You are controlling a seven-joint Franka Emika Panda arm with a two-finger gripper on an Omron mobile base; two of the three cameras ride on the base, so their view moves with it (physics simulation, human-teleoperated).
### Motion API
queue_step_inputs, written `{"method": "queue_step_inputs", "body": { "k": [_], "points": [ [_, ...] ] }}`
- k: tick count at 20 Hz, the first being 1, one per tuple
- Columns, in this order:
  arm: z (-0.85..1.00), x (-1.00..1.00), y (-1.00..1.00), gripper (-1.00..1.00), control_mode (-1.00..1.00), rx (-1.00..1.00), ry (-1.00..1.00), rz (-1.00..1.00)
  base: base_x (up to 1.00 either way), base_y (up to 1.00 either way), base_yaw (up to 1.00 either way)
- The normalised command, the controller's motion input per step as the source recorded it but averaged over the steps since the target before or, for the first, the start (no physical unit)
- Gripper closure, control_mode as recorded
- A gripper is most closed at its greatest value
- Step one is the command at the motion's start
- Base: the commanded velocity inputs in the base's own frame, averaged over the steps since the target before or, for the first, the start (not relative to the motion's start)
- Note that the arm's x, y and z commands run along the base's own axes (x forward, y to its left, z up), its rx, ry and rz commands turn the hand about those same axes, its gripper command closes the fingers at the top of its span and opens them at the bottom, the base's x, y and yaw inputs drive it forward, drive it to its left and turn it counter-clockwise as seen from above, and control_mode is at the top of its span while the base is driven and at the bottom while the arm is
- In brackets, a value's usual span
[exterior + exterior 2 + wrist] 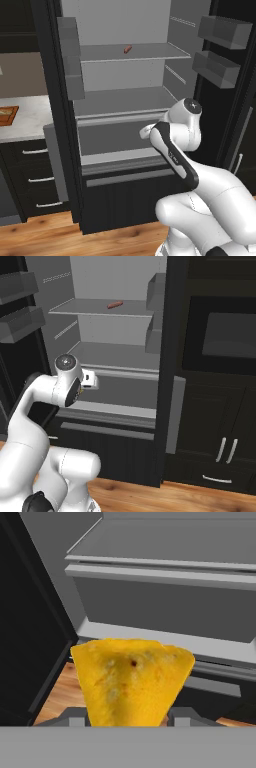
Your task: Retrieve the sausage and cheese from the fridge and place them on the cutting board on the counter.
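**Gripper has the cheese; the board lies off to the left**

The two-finger gripper [129, 718] is clamped on the small bright yellow wedge of cheese [131, 679], the wedge sitting between the dark tips with its broad edge up, in front of the lower drawers of the tall black French-door fridge [125, 190]. Sweeping from the left of the left base view: there is the small orange-brown wooden cutting board [7, 115], lying at the far edge of the white-grey veined marble counter [30, 122], well apart from the arm. Next comes the open fridge, and up on its upper shelf the slim reddish-brown sausage [128, 49], lying flat with its long axis slanting across the shelf. Then the white arm, hand low at drawer height.

So the move ahead, by my reading, is a carry to the left, across the fridge's left door and over to the board. The sausage waits above and behind the hand, not yet touched.
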Motion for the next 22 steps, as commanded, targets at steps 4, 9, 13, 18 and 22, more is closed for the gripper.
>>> {"method": "queue_step_inputs", "body": {
  "k": [4,9,13,18,22],
  "points": [
    [0.00,0.00,0.00,1.00,-1.00,0.00,0.00,0.00,0.00,0.00,0.00],
    [0.00,0.00,0.00,1.00,-1.00,0.00,0.00,0.00,0.00,0.00,0.00],
    [0.00,0.00,0.00,1.00,1.00,0.00,0.00,0.00,0.00,0.00,0.00],
    [0.00,0.00,0.00,1.00,1.00,0.00,0.00,0.00,0.00,0.00,0.00],
    [0.00,0.00,0.00,1.00,1.00,0.00,0.00,0.00,-0.05,0.00,0.00]
  ]
}}
